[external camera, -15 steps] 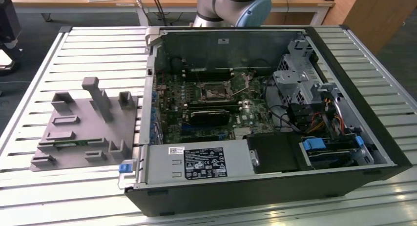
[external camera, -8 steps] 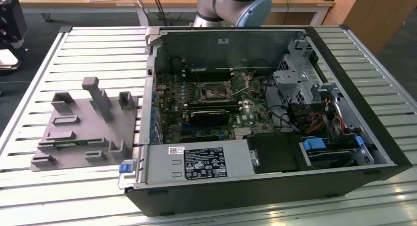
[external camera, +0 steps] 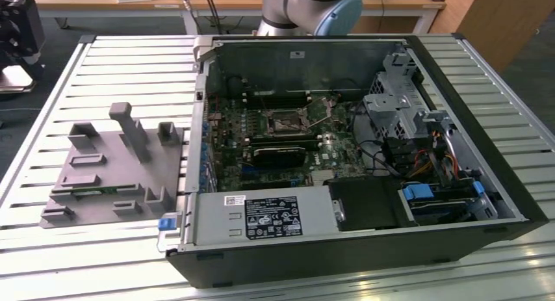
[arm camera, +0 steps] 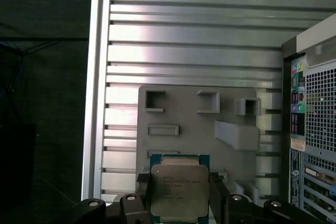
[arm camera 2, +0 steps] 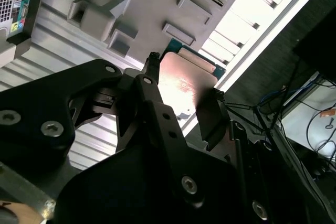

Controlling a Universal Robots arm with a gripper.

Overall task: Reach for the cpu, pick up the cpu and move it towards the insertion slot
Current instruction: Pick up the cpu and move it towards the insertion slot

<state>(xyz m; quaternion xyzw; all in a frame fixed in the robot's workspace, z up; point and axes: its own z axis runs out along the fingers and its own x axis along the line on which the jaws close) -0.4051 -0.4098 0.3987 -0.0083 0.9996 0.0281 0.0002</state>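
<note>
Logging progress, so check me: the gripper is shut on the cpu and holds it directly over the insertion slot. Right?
Not quite. The gripper is shut on the cpu, but it holds it over the grey fixture plate, beside the computer case, not over the insertion slot. The first wrist view shows this.

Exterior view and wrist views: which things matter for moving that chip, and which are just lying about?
For the job:
the cpu, gripped in the claw
the insertion slot, inside the computer case

Just lying about:
the grey fixture block
the black finned card
the labelled power supply
the slatted table
</note>
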